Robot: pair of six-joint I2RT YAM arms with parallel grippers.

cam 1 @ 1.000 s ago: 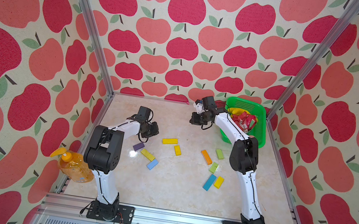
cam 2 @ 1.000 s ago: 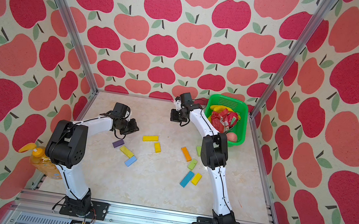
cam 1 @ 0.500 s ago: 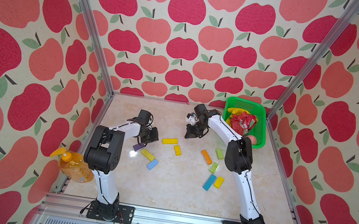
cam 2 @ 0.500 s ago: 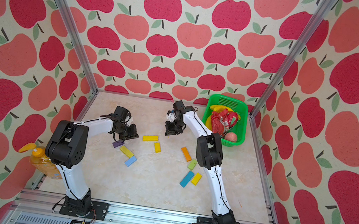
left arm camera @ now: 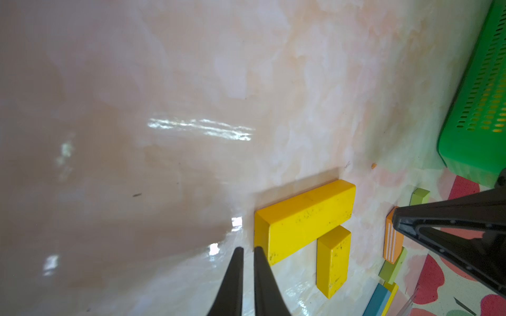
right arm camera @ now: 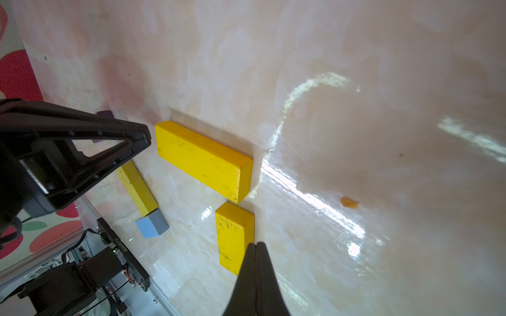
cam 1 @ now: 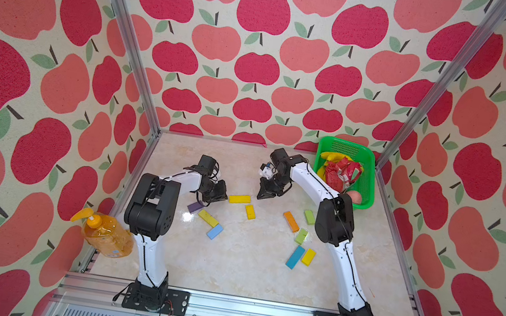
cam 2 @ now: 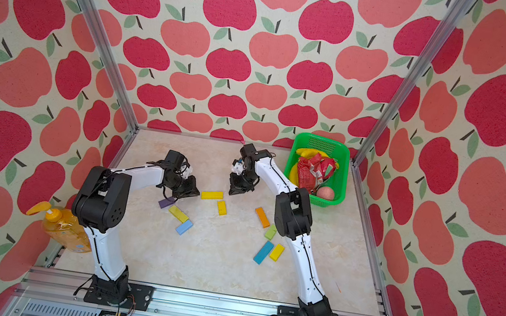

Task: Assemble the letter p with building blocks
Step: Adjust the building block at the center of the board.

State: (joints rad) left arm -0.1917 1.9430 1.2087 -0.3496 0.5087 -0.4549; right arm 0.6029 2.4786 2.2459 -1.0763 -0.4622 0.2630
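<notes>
Around: green basket with bananas and a red packet in the far right corner, soap bottle at the near left edge.
Middle: long yellow block lying flat, short yellow block just beside it at a right angle.
Left bunch: purple block, slanted yellow block and light blue block in a diagonal row.
Right bunch: orange block, light green blocks, blue block, small yellow block, all loose by the right arm.
Left arm: elbow up, reaching in low. The left pincer is almost together with only a thin gap, holding nothing, right at one end of the long yellow block.
Right arm: curled down from the back. The right pincer is pressed together and empty, with its tip by the block's other end. Can't tell if it's touching.
</notes>
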